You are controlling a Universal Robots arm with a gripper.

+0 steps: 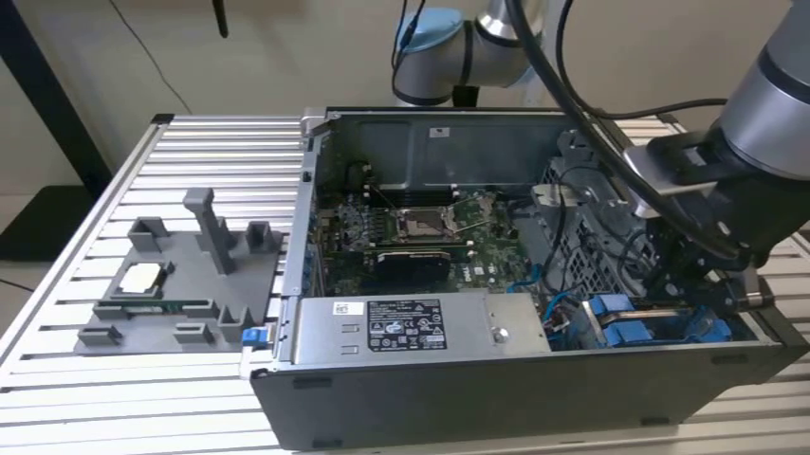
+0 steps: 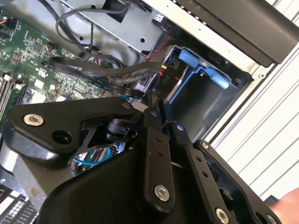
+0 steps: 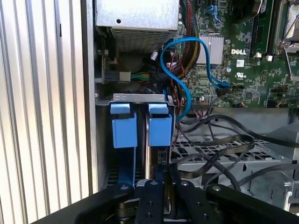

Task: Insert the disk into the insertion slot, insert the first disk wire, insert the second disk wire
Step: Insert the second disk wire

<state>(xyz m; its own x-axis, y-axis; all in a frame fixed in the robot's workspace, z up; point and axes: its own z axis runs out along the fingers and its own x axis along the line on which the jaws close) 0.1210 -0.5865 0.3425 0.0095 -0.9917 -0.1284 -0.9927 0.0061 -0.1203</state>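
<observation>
The insertion slot (image 3: 124, 133), a grey bay with blue plastic rails, sits at the front corner of the open computer case on the exterior view's right (image 1: 633, 327). In the second wrist view the disk (image 2: 180, 83) sits in its blue carrier inside the slot (image 2: 205, 74), and a black connector with coloured wires (image 2: 164, 78) rests against its end. My gripper (image 2: 153, 103) reaches down into this corner (image 1: 693, 289), its fingers drawn together at the end of a flat black disk wire (image 2: 93, 70). In the first wrist view the gripper (image 3: 161, 176) hangs just in front of the right blue rail (image 3: 160, 128).
The grey power supply (image 1: 418, 327) fills the case front beside the bay, with the green motherboard (image 1: 418, 237) behind it. A blue cable (image 3: 183, 88) and loose black cables (image 3: 219, 140) crowd the space by the slot. A grey fixture tray (image 1: 177, 284) lies on the slatted table.
</observation>
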